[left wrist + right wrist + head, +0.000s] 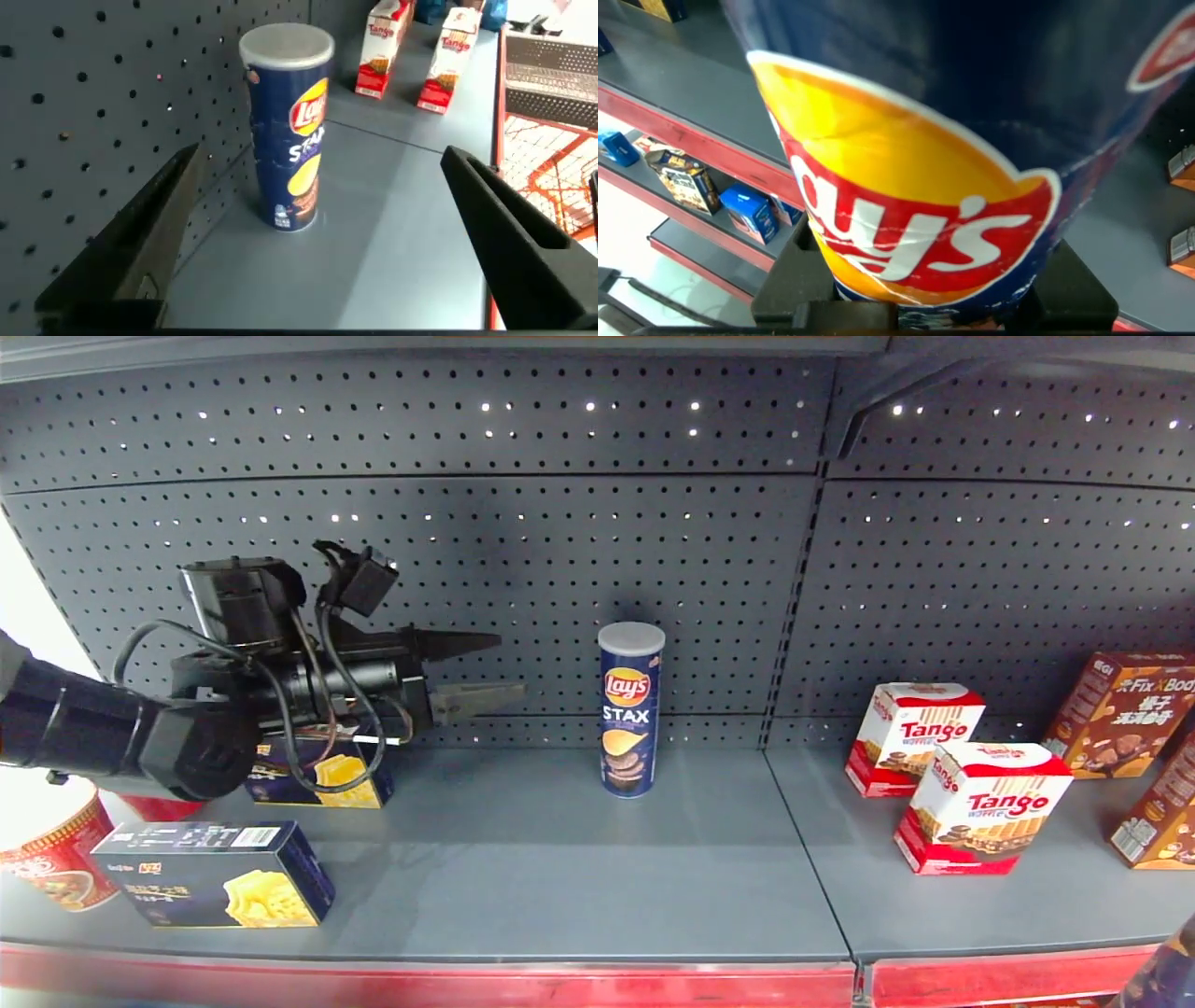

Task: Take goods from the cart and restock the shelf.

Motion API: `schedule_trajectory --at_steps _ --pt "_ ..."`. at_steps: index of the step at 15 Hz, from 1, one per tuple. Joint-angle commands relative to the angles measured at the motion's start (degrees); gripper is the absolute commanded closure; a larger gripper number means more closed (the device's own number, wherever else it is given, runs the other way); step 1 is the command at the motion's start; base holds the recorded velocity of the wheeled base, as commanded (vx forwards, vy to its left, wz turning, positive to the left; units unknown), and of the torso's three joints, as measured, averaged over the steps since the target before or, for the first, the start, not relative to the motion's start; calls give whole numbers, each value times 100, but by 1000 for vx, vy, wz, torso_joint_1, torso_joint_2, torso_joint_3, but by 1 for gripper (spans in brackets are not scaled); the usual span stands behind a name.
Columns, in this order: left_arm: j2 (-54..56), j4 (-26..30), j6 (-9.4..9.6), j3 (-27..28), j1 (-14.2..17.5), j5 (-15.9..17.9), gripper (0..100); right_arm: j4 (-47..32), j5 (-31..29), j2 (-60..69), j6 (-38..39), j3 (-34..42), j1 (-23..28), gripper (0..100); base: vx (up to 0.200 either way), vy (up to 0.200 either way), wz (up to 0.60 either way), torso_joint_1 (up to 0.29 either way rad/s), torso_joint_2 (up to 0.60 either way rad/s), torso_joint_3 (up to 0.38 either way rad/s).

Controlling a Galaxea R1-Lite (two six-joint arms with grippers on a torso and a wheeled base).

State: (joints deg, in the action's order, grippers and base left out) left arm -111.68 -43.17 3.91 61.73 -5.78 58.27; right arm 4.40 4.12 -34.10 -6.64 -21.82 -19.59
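On the grey shelf (523, 887), backed by a perforated panel (560, 523) and with the red wire cart (551, 103) standing off its front edge, stock lay in loose groups. Brown boxes (1125, 709) and red-and-white wafer boxes (980, 807) were in the right bay, and dark blue boxes (219, 875) at the left. One chip can (631, 709) stood upright near the back, well apart from both groups. A second can (915, 187) sat close against the right wrist camera. The left gripper (512, 665) hung level beside the standing can, fingers spread wide and touching nothing. The right gripper (929, 303) appeared to be clamped on the second can, though its fingers were largely hidden. The step in hand was judged to be reaching for the standing can with the left gripper. This called for closing the open fingers around it while the right gripper held the second can still.
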Motion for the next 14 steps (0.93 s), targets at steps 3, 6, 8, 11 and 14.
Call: schedule_trajectory --at_steps 3,6,8,11,14 --pt "-601 45 -13 594 -310 0 0 -1 -8 -9 5 20 -1 100 0 0 0 0 0 0" --pt "-891 45 -13 814 -433 0 0 -1 -8 0 5 20 -1 100 0 0 0 0 0 0" --pt "-1040 45 -13 937 -450 0 0 -1 -8 8 5 29 8 100 0 0 0 0 0 0" --pt "-1321 36 -5 1095 -459 0 0 -1 -8 -18 5 -15 8 100 0 0 0 0 0 0" --pt "-1585 10 -5 1157 -468 0 0 -1 -8 -9 5 -50 -1 100 0 0 0 0 0 0"
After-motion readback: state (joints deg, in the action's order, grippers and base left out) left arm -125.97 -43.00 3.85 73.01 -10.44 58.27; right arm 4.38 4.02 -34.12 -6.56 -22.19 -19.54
